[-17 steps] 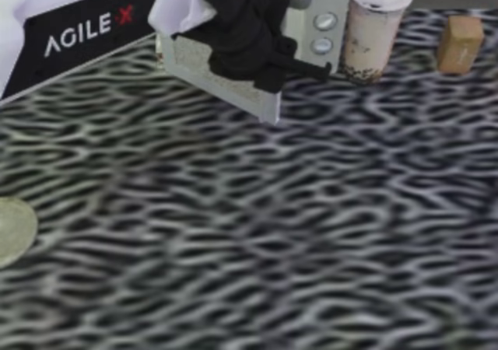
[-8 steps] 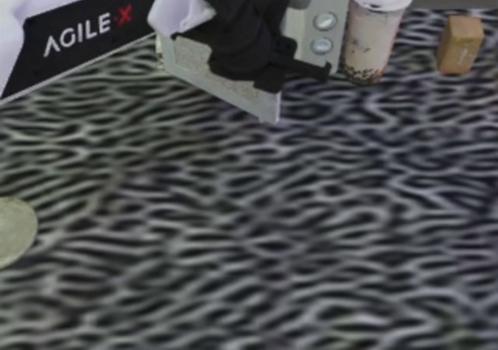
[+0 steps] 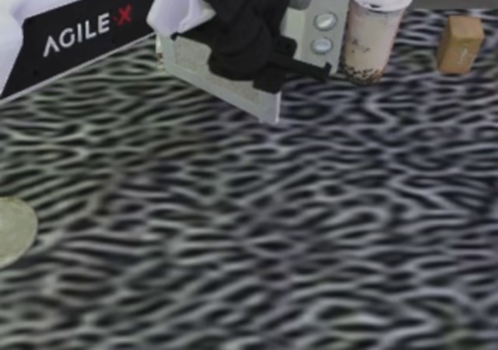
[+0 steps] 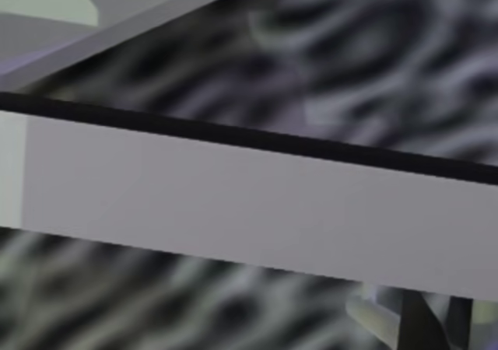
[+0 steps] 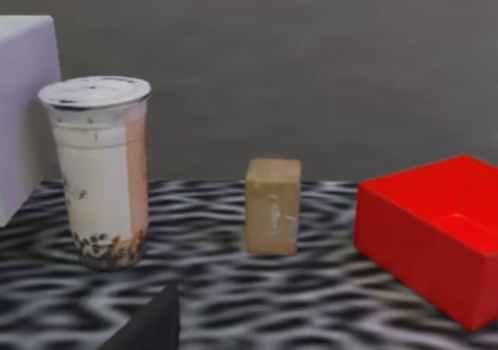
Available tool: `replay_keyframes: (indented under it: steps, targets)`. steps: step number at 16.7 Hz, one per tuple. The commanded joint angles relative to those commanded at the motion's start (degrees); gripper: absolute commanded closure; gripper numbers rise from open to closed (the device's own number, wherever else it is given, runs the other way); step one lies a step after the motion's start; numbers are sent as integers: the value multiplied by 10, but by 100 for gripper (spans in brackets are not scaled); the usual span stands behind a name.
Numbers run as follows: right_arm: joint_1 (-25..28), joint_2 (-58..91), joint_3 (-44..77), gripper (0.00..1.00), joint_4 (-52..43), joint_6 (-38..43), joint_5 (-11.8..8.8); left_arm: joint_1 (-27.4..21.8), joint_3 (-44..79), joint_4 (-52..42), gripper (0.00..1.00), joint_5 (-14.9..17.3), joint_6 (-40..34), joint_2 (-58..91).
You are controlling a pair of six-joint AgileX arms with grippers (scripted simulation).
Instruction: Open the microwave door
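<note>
The microwave (image 3: 315, 15) stands at the far edge of the counter (image 3: 257, 233), and everything else is placed from it here. The microwave door (image 3: 222, 82) is swung partly open: it juts out from the front of the microwave at an angle, its free corner over the patterned counter and its other end back near the microwave's left front. The two round knobs (image 3: 324, 33) sit on the strip of the microwave's front not covered by the door.

The left tool (image 3: 268, 62) sits directly over the open door, just in front of the microwave, at the door's upper edge. The black wrist body hides the fingers from above, and the left wrist view shows mostly a pale panel edge (image 4: 257, 202) close up, so I cannot tell how far the tool is open or whether it has hold of the door.

Just to the right of the microwave stands a tall cup (image 3: 375, 27) with a lid and dark pearls at the bottom. Further right of the microwave is a small tan block (image 3: 459, 44). The right wrist view shows a red bin (image 5: 436, 233) beyond that block.

The right tool does not appear in the top view.
</note>
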Motion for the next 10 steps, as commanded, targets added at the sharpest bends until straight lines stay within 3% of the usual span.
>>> replay_keyframes:
  steps: [6, 10]
  targets:
    - [0, 0, 0, 0, 0, 0, 0, 21, -60, 22, 100, 34, 67, -44]
    - [0, 0, 0, 0, 0, 0, 0, 23, -67, 24, 100, 38, 74, -48]
